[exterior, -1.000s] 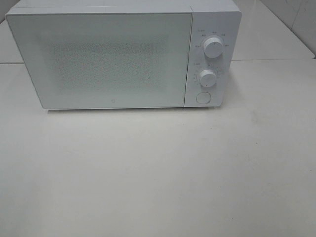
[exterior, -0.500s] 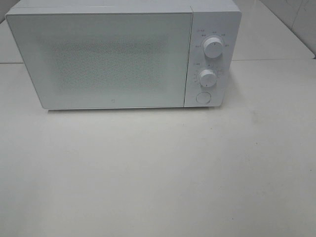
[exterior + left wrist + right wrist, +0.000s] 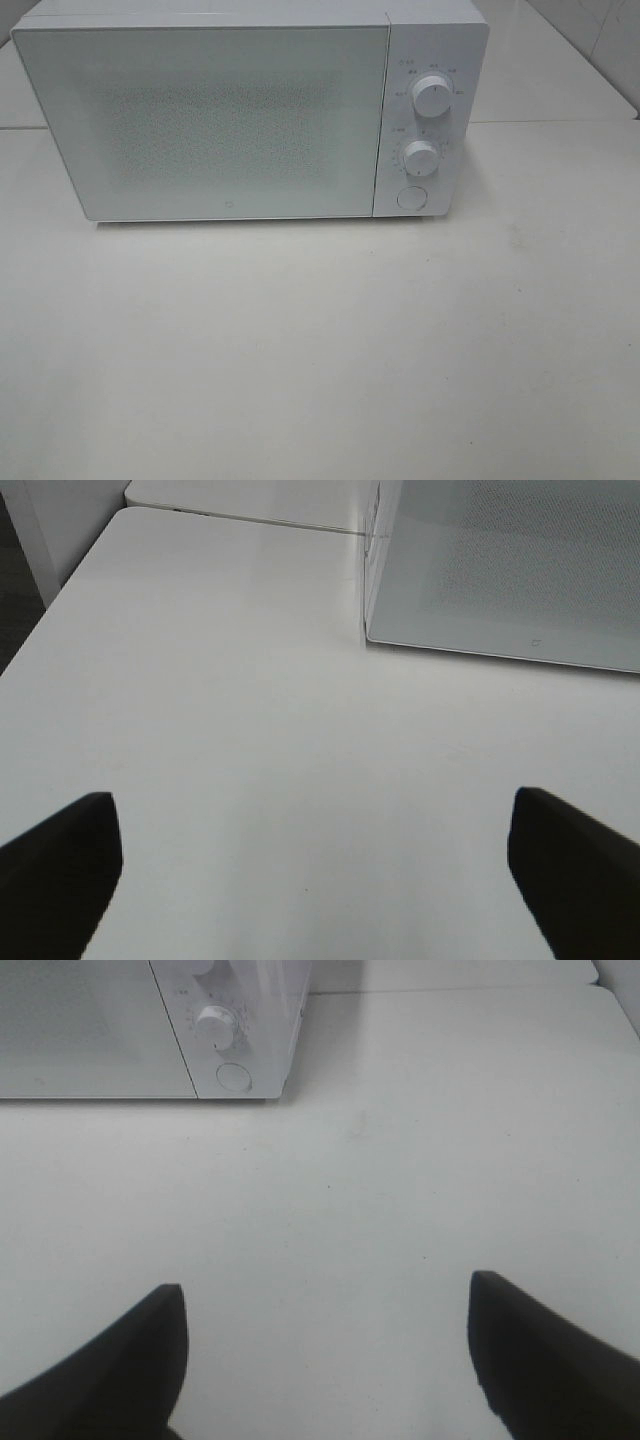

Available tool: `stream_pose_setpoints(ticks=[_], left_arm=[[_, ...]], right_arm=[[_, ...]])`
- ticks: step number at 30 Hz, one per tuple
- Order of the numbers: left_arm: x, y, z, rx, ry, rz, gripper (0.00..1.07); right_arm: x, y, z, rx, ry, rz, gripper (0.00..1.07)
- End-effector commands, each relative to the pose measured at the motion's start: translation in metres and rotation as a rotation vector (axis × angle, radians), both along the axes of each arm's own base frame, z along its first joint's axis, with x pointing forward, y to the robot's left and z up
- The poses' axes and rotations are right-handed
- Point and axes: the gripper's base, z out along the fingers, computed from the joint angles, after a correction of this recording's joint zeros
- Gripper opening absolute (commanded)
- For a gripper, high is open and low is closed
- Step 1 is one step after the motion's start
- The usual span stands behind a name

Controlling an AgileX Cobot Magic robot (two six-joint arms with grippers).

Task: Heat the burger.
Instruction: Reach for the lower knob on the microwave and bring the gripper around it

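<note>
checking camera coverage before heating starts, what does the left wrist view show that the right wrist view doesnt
Only the left wrist view: the left gripper, the microwave door's corner away from the controls, and the table side edge. Only the right wrist view: the right gripper and the control panel with a dial and a round button. Both: white tabletop, closed microwave door, open jaws holding nothing.

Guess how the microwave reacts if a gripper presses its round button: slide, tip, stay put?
Probably stays put: the microwave is a wide, low box sitting flat on the table, so tipping looks unlikely. It may creep backward, since the table looks smooth. The button sits low at the right front corner, so a hard press might twist it slightly.
</note>
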Motion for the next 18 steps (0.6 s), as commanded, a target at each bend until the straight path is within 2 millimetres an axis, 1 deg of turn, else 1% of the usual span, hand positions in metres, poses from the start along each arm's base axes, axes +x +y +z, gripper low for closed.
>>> stream_pose_setpoints(ticks=[1, 5, 7, 9, 10, 11, 13, 14, 15, 16, 18], left_arm=[[-0.003, -0.001, -0.001, -0.005, -0.029, -0.002, 0.98], [-0.003, -0.001, -0.001, -0.005, -0.029, -0.002, 0.98], [-0.003, -0.001, -0.001, -0.005, -0.029, -0.002, 0.98], [-0.003, -0.001, -0.001, -0.005, -0.029, -0.002, 0.98], [-0.003, -0.001, -0.001, -0.005, -0.029, -0.002, 0.98], [-0.003, -0.001, -0.001, -0.005, -0.029, -0.002, 0.98], [-0.003, -0.001, -0.001, -0.005, -0.029, -0.002, 0.98], [-0.003, -0.001, -0.001, -0.005, -0.029, -0.002, 0.98], [-0.003, -0.001, -0.001, -0.005, -0.029, -0.002, 0.98], [-0.003, -0.001, -0.001, -0.005, -0.029, -0.002, 0.98], [-0.003, -0.001, -0.001, -0.005, -0.029, -0.002, 0.98]], right_arm=[[0.01, 0.002, 0.0, -0.017, 0.048, 0.004, 0.75], [0.017, 0.003, -0.001, -0.018, 0.095, 0.007, 0.75], [0.024, 0.005, 0.002, -0.01, 0.123, 0.013, 0.75], [0.027, 0.006, 0.003, -0.008, 0.129, 0.015, 0.75], [0.033, 0.007, 0.004, -0.01, 0.148, 0.014, 0.75], [0.033, 0.007, 0.004, -0.01, 0.148, 0.014, 0.75], [0.042, 0.008, 0.004, -0.016, 0.192, 0.014, 0.75], [0.042, 0.008, 0.004, -0.016, 0.192, 0.014, 0.75], [0.047, 0.009, 0.003, -0.019, 0.217, 0.014, 0.75], [0.047, 0.009, 0.003, -0.019, 0.217, 0.014, 0.75], [0.055, 0.01, 0.002, -0.023, 0.254, 0.013, 0.75]])
